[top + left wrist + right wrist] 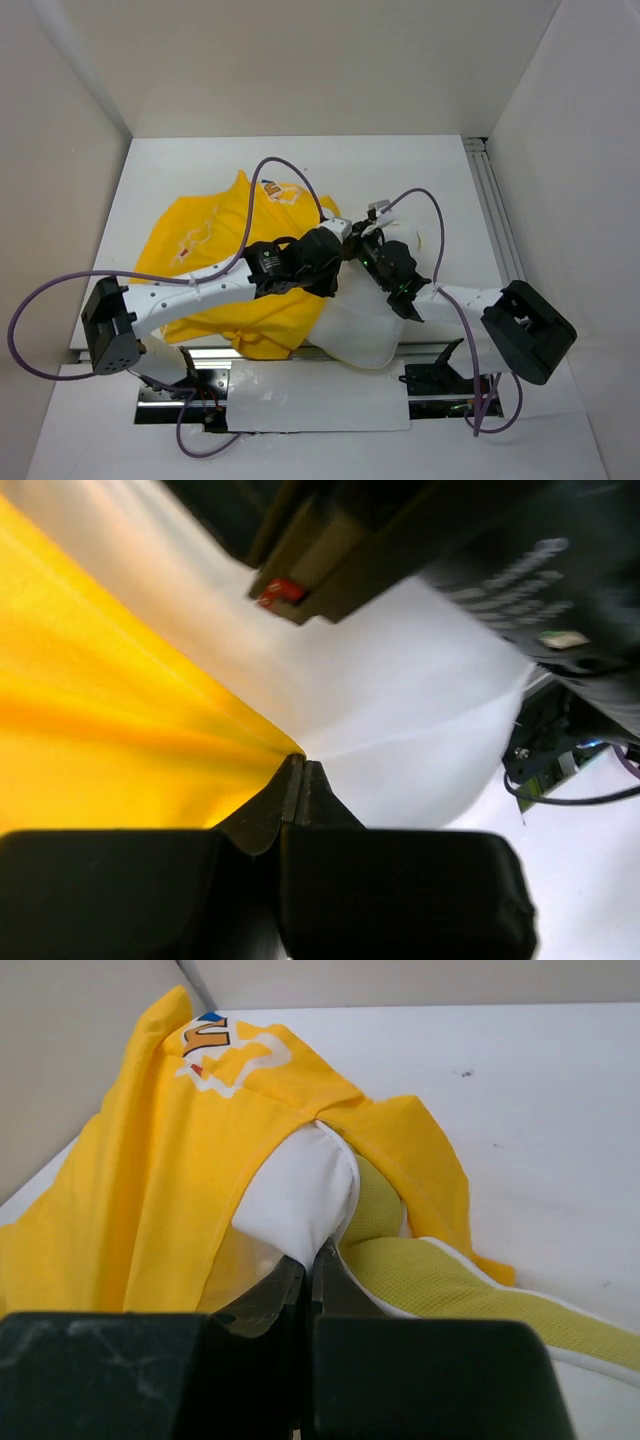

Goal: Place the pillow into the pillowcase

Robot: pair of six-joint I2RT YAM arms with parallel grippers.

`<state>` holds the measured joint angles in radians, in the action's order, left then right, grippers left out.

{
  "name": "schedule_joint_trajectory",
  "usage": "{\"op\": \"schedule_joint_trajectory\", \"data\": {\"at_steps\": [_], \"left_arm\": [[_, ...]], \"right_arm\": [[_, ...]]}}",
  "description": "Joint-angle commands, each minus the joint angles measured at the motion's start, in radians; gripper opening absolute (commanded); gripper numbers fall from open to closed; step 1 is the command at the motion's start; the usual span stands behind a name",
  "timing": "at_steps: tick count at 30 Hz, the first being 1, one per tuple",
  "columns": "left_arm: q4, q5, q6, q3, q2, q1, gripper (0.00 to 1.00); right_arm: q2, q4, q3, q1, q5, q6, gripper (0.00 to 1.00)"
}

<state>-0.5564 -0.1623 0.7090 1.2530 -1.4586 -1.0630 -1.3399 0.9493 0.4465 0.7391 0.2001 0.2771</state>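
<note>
Yellow pillowcase (205,235) lies crumpled on the worktop (400,170), the pillow (360,335) only partly inside, its near end out. Your left claw (297,770) pinches the pillowcase's edge; the right claw (312,1260) is pressed together at the pillow's edge, grip unconfirmed. Caution: a thin pinch may slip under tension, letting the opening collapse and the pillow back out.

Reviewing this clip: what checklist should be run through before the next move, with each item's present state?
1. Left pincer shut on pillowcase edge: ok.
2. Right pincer shut at pillow corner: ok.
3. Pillow corner under the pillowcase hem: ok.
4. Pillow fully inside: not ok, much of it shows outside.
5. Pillowcase opening held wide: cannot tell.
</note>
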Motion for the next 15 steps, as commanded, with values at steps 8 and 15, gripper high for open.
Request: {"op": "schedule_joint_trajectory", "data": {"at_steps": [8,15], "left_arm": [[-0.192,-0.118,0.095,0.219,-0.155,-0.005,0.33],[-0.378,-0.269,0.07,0.46,-0.178,0.122,1.0]], "right_arm": [[0.102,-0.128,0.063,-0.036,0.071,0.037,0.0],[0.145,-0.116,0.024,-0.046,-0.011,-0.035,0.0]]}}
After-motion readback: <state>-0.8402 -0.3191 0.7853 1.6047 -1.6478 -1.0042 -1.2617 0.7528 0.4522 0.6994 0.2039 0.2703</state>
